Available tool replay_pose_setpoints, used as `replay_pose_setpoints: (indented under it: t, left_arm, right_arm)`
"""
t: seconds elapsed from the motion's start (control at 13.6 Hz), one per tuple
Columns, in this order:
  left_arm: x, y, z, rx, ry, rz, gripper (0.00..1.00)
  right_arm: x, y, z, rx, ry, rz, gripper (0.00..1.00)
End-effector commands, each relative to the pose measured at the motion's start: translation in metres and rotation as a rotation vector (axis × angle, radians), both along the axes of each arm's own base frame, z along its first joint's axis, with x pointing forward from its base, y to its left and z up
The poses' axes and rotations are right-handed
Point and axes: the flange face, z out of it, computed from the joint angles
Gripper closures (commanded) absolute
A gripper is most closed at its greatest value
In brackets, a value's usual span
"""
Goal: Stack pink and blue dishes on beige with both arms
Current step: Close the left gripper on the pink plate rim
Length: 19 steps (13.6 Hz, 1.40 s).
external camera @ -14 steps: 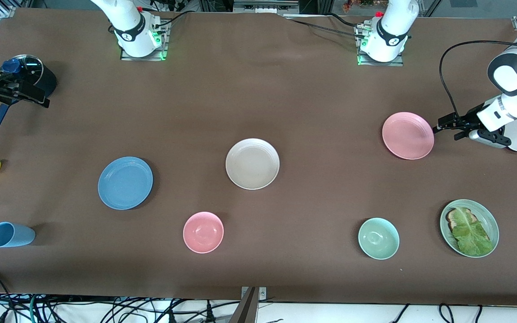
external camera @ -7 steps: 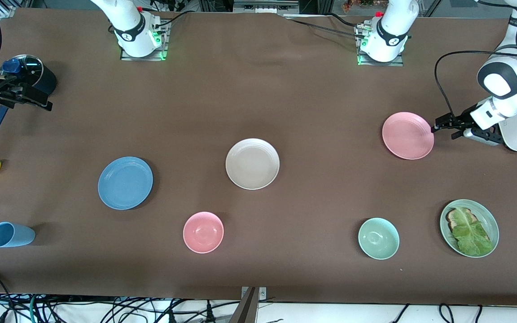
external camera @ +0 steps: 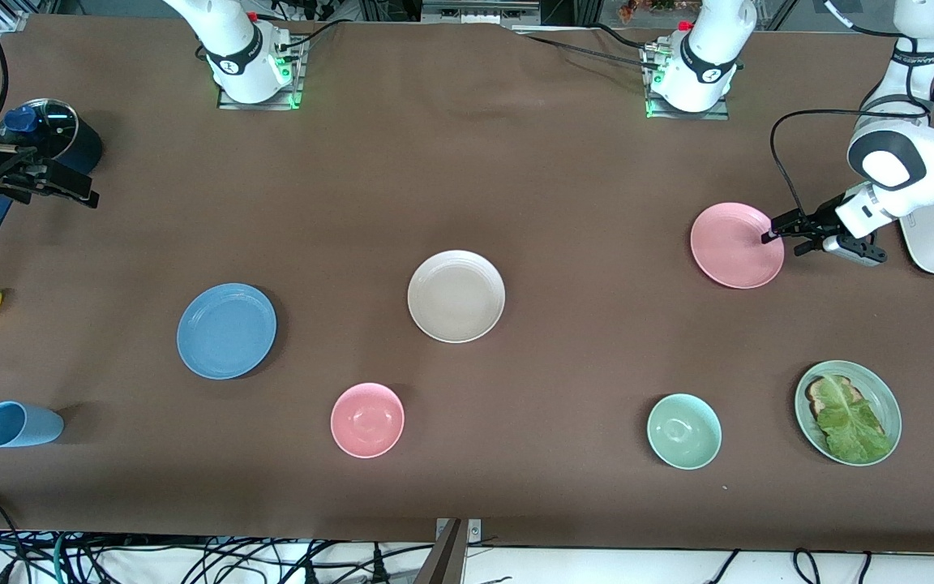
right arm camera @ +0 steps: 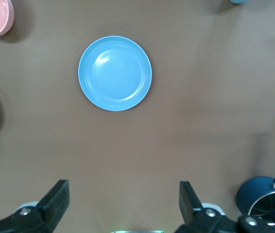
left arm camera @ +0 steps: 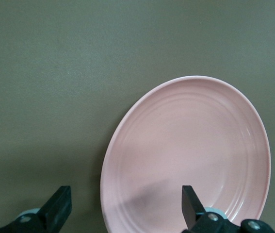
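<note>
Blue plate point(external camera: 226, 330) and beige plate point(external camera: 456, 296) lie flat on the worktop point(external camera: 467, 178), well apart. Pink plate point(external camera: 736, 245), flat, lies farther, toward the left arm's end; left pincer point(external camera: 769, 236) gapes over its rim. Right pincer point(external camera: 87, 195) hangs released.

Robotics lab, not kitchen. Two white arm bases point(external camera: 250, 58) bolted to metal plates on tabletop point(external camera: 467, 178) under brown cloth, green indicator lights at bases. Aluminium framing along tabletop's edge by bases. Tangle of black cables point(external camera: 191, 560) at edge nearest front camera. Dishes spread out as test props.
</note>
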Motion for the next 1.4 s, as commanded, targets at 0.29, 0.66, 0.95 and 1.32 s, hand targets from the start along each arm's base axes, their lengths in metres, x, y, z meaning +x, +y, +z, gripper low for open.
replay_pose_setpoints:
  t: [0.29,0.66,0.95,1.32]
  left_arm:
    - [0.003,-0.002,-0.004,-0.003,-0.021,-0.005,0.15]
    - [0.003,-0.001,-0.01,0.008,-0.014,-0.005,0.18]
    - [0.002,-0.001,-0.017,0.004,-0.005,0.009,0.19]
    - [0.005,-0.001,-0.011,0.008,-0.04,-0.019,0.63]
  right_arm:
    - [0.005,0.006,0.003,-0.01,-0.012,0.015,0.0]
    - [0.008,0.007,0.0,-0.012,-0.016,0.012,0.0]
    - [0.012,0.007,-0.004,-0.014,-0.017,0.013,0.0]
    - [0.013,0.008,-0.007,-0.013,-0.016,0.013,0.0]
